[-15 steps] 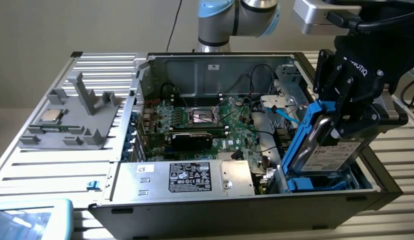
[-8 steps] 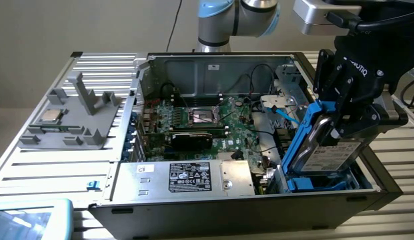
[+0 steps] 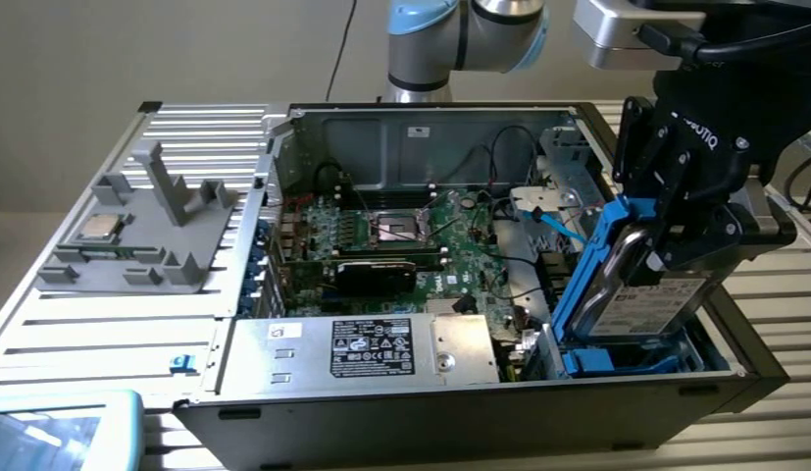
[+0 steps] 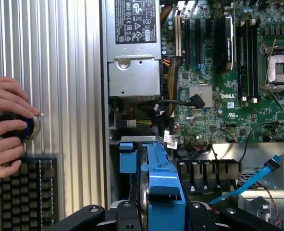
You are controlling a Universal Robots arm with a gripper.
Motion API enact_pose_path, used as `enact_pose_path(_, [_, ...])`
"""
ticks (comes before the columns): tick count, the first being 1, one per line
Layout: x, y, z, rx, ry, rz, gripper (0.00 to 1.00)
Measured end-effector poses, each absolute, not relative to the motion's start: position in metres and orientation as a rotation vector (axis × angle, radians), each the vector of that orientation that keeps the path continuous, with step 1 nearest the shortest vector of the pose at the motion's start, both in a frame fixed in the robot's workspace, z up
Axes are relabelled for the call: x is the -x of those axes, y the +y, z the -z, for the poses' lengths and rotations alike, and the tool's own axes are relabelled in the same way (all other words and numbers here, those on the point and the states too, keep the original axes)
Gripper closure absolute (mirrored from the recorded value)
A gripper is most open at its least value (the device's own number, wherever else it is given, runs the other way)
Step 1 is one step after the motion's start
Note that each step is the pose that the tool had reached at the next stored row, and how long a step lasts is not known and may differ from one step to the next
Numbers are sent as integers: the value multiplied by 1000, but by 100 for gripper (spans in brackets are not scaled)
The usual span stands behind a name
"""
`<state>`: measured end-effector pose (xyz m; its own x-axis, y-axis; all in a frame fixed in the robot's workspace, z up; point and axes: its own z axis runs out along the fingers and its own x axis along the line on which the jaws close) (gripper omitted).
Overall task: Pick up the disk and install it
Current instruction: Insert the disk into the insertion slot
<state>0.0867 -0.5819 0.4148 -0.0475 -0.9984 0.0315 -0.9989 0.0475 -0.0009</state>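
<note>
Exterior view, right of frame: black gripper (image 3: 667,260) pinches the flat silver-grey disk (image 3: 654,304) in its bright blue plastic carrier, tilted, lower end inside the open black metal computer case (image 3: 444,422). Wrist view: disk (image 4: 163,192) edge-on between the jaws, near the green motherboard (image 4: 214,96).

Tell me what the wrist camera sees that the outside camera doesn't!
Wrist view's extras: a person's hands around a round knob, and a black keyboard beside the computer.

Exterior view's extras: the robot arm and a grey holder carrying a small square chip.

Both share: the claw gripping the disk in its blue carrier, the silver box with a sticker, and the green motherboard.
</note>
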Motion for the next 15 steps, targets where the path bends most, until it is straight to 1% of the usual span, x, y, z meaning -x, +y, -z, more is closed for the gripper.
enact_pose_path(15, [-87,-582,-406,-2156,-2260,-28,63])
